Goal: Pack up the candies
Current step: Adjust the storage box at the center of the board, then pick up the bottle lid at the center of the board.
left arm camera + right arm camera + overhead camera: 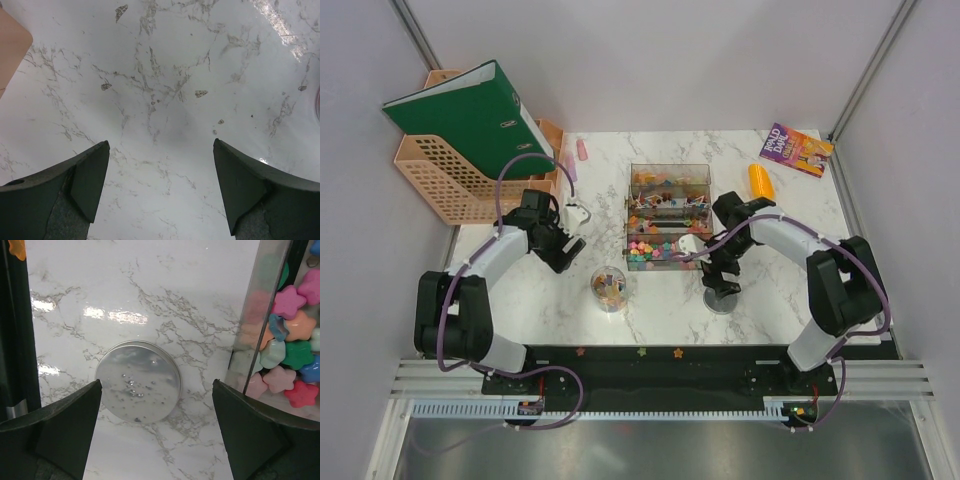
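Note:
The candies (655, 249) are small star-shaped sweets in pink, green, orange and blue, lying in the front compartment of a clear box (668, 180). They also show at the right edge of the right wrist view (292, 365). A clear cup (609, 289) with a few candies in it stands in front of the box. My left gripper (562, 256) is open and empty over bare marble (160, 141), left of the cup. My right gripper (720, 277) is open and empty (157, 381), just above a round silver lid (138, 381) that lies flat on the table.
An orange scoop (760, 180) lies right of the box and a purple book (796, 150) at the back right. A peach file rack (450, 180) with a green binder (470, 115) stands at the back left. A small pink item (583, 150) lies near it.

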`<state>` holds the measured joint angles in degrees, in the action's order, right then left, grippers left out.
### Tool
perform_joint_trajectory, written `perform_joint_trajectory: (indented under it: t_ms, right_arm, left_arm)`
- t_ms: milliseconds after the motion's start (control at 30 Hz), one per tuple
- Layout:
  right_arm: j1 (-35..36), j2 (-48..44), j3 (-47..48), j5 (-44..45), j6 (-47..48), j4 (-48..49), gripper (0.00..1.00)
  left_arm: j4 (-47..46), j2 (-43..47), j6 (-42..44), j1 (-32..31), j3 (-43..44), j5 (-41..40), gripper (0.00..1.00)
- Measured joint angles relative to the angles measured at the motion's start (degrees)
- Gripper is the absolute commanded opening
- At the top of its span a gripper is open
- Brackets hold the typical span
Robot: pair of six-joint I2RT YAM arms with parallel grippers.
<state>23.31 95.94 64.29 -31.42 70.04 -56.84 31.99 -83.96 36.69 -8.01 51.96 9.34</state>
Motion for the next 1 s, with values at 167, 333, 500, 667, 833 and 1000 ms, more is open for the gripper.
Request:
perform_joint_trajectory:
  t_ms: [167, 333, 500, 667, 833, 1000]
  right_arm:
    - [0.0, -5.6, -6.4, 0.5, 4.3, 2.9, 0.98]
    - [0.0, -14.2, -14.0, 0.5, 7.4, 4.4, 0.98]
    - [0.0, -16.0, -16.2, 0.9, 7.9, 7.1, 0.98]
    - [0.0, -14.4, -16.3, 1.7, 8.1, 9.8, 0.98]
    - [0.0, -11.7, -16.3, 2.2, 8.7, 10.7, 0.98]
    - [0.0, -11.4, -16.3, 3.1, 10.2, 10.7, 0.98]
  left_arm:
    - [-0.2, -0.2, 0.0, 0.0, 0.0, -0.2, 0.92]
    - [-0.6, -1.8, 0.0, 0.0, 0.3, -0.3, 0.92]
    - [-0.7, -3.5, 0.0, 0.0, 1.5, -0.3, 0.92]
    - [-0.8, -3.8, 0.0, 0.0, 1.9, -0.3, 0.92]
    - [-0.8, -3.9, 0.0, 0.0, 2.0, -0.3, 0.92]
    - [-0.8, -4.4, 0.0, 0.0, 2.1, -0.4, 0.92]
